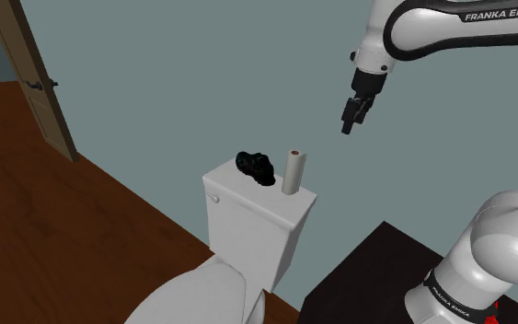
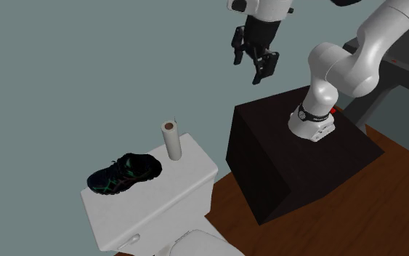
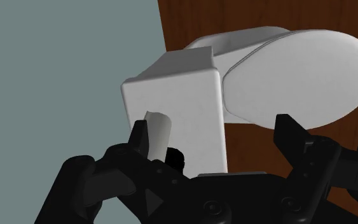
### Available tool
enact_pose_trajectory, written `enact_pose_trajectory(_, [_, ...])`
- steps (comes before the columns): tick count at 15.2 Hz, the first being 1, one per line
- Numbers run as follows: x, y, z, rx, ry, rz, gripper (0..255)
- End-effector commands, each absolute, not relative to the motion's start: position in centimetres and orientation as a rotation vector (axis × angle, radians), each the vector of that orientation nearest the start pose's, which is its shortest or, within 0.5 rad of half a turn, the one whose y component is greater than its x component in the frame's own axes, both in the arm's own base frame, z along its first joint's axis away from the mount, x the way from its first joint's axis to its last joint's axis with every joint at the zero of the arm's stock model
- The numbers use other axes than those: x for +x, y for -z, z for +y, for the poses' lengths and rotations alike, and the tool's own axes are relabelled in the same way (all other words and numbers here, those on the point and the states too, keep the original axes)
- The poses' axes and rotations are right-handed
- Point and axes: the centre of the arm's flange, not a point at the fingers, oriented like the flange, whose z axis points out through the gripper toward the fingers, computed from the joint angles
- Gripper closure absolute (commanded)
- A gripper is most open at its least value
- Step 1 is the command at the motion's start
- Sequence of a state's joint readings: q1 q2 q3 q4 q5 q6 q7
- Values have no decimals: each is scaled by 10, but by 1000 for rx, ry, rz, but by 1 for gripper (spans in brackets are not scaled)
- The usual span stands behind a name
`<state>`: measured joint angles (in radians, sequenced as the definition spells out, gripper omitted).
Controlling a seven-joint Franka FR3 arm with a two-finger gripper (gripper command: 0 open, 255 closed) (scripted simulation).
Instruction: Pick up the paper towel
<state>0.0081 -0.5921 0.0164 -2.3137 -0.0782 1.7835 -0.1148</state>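
The paper towel point(image 1: 293, 172) is a slim pale roll standing upright on the lid of the white toilet tank point(image 1: 247, 216), at the end nearer the arm. The second exterior view has the roll point(image 2: 171, 140) beside a black shoe point(image 2: 123, 173). My gripper point(image 1: 350, 122) hangs open in the air, well above the roll and off to the shoulder view's right. Its two fingers are apart point(image 2: 253, 64) with nothing between them. In the wrist view the roll point(image 3: 160, 130) shows just past one fingertip point(image 3: 139, 136), on the tank point(image 3: 177, 95), and the gripper point(image 3: 215, 137) is wide open.
The black shoe point(image 1: 255, 166) lies on the tank lid close to the roll. A grey-blue wall stands right behind the tank. The toilet's closed lid point(image 3: 298, 76) extends forward over a wooden floor point(image 1: 82, 239). The dark stand point(image 2: 297, 160) sits beside the toilet. A wooden door point(image 1: 36, 74) stands far off.
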Motion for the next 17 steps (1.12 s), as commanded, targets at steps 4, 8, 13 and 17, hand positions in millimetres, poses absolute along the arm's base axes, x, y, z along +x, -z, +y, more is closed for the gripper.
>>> enact_pose_trajectory(4, [433,-524,-13,-3214,89,-236,0])
enact_pose_trajectory(8, [474,-491,-25,-3209,83,-231,0])
enact_pose_trajectory(13, [525,-451,-40,-3203,76,-224,0])
enact_pose_trajectory(17, [565,-418,-52,-3198,70,-218,0])
